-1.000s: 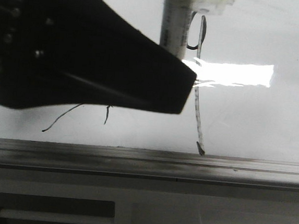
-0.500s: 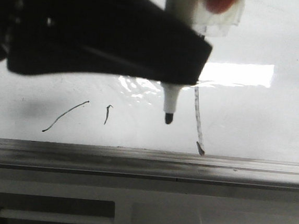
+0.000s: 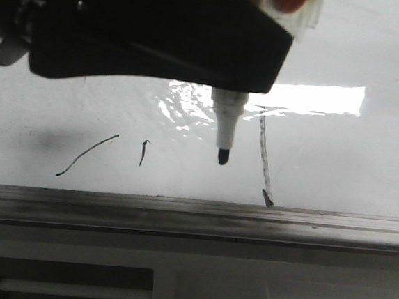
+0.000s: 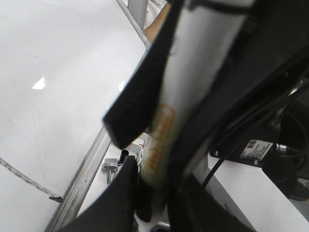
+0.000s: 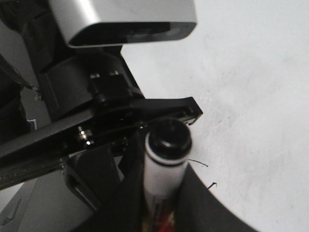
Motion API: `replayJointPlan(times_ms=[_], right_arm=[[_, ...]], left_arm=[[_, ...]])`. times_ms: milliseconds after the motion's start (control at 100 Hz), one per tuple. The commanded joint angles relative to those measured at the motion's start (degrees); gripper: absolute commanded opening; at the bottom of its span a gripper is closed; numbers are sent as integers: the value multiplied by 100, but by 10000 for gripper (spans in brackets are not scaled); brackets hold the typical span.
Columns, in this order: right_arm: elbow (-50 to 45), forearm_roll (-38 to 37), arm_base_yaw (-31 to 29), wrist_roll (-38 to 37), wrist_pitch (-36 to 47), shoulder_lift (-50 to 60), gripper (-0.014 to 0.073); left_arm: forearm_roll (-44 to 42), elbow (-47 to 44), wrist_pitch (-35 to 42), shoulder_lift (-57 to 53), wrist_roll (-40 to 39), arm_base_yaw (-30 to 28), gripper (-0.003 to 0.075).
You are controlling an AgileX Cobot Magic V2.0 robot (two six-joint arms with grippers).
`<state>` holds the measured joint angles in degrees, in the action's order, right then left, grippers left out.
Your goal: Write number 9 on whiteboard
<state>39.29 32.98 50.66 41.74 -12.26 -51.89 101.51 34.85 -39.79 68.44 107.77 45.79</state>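
Clearly, the number 9 [image 3: 263, 162] is on the whiteboard [image 3: 366, 164], a little right of the middle in the front view. Only its long thin tail shows there. It runs down from the bright glare patch [image 3: 316, 98] and ends just above the grey edge rail [image 3: 180, 214]. The loop on top is hidden behind the dark gripper, so I cannot say if it is fully closed.

The marker [image 3: 226, 124] hangs just beside the tail, on its left, with the black tip pointing down. The tip looks lifted off the surface, but the front view alone does not make this sure. Further left are a short curved stroke [image 3: 87, 155] and a small tick [image 3: 143, 151], well apart from the figure.

In its own wrist view, the left gripper [image 4: 159, 140] has its fingers pressed on the white marker body from both sides. The right gripper [image 5: 157, 203] also closes its fingers around the same marker, near the black end.

I judge that the figure is almost or fully written, and the step in hand is to take the pen away. To do it well, raise the tip straight up from the board before any sideways move. Otherwise the tip may draw an extra line across the tail. Both grips should stay firm, so the marker does not tilt and touch the wet ink.
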Motion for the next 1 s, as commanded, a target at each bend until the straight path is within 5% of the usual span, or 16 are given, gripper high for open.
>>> replayJointPlan(times_ms=[0,110,310,450,640,740,870,990], right_arm=[[167,-39,0,117,390,79,-58],[167,-31,0,117,361,79,61],[167,-31,0,117,718,79,552],[167,-26,0,117,1028,272,665],[167,-6,0,117,1051,616,610],[167,182,0,107,1051,837,387],[167,302,0,107,1051,1158,-80],[167,315,0,107,1119,1390,-69]], left_arm=[[502,139,-250,-73,-142,10,-20],[426,124,-213,-73,-142,10,-20],[464,-164,-106,-73,-131,10,-20],[511,-320,-83,-73,-143,10,-20],[511,-368,294,-73,-687,10,-20],[511,-368,818,-73,-1064,10,-20],[511,-281,1667,-73,-1658,10,-20],[511,47,2903,-73,-2116,258,-20]])
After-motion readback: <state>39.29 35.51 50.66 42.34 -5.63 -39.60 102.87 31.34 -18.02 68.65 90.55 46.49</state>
